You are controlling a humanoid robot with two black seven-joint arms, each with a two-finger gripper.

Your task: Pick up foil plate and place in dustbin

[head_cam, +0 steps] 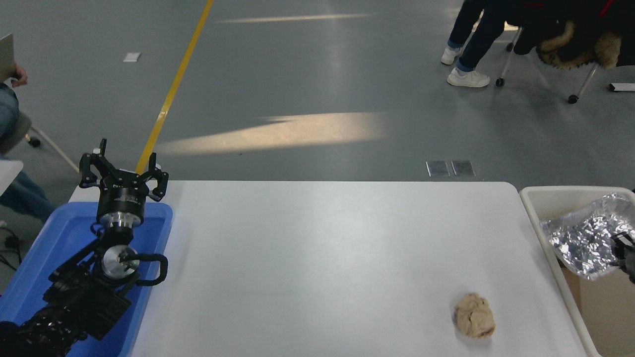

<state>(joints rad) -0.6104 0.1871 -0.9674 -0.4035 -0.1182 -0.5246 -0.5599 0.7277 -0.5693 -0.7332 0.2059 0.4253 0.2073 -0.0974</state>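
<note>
I am at the placing step. My right gripper (624, 249) sits at the 3 o'clock edge of the view, mostly cut off; it seems pinched on the near-right rim of the foil plate (585, 238), though I cannot see the fingers clearly. The foil plate hangs tilted over the mouth of the dustbin (538, 196), just right of its left wall. The next move, I judge, calls for letting go so the plate drops to the bottom, then lifting away without snagging the crinkled rim. My left gripper (123, 173) is parked at 8 o'clock, fingers spread, over the blue tray (59, 233). A paper ball (474, 315) lies on the worktop (317, 258) at 5 o'clock.
</note>
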